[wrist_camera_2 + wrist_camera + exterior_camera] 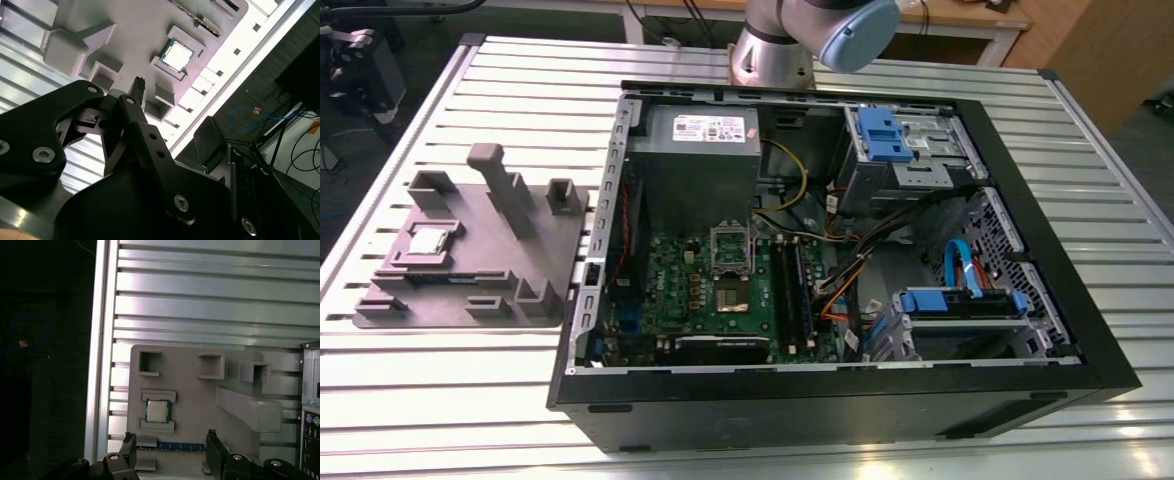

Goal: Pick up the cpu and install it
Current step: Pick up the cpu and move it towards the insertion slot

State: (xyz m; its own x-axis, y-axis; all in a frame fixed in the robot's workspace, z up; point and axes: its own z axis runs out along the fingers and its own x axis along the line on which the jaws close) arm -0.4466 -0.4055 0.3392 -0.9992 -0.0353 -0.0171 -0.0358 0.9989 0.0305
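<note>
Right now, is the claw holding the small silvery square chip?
No, the silvery square chip lies in a recess of the grey plastic plate, apart from the open claw.

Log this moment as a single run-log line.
cpu: lying in grey plate recess | end effector: open, empty, apart from cpu | phase: pre-grasp

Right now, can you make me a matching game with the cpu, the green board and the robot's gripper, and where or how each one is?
Things:
1. cpu
2. green motherboard
3. gripper

Places or states:
A. inside the black computer case
B. open, holding nothing
C. lying in a pocket of the grey plate

Pairs: 1-C, 2-A, 3-B.
</note>
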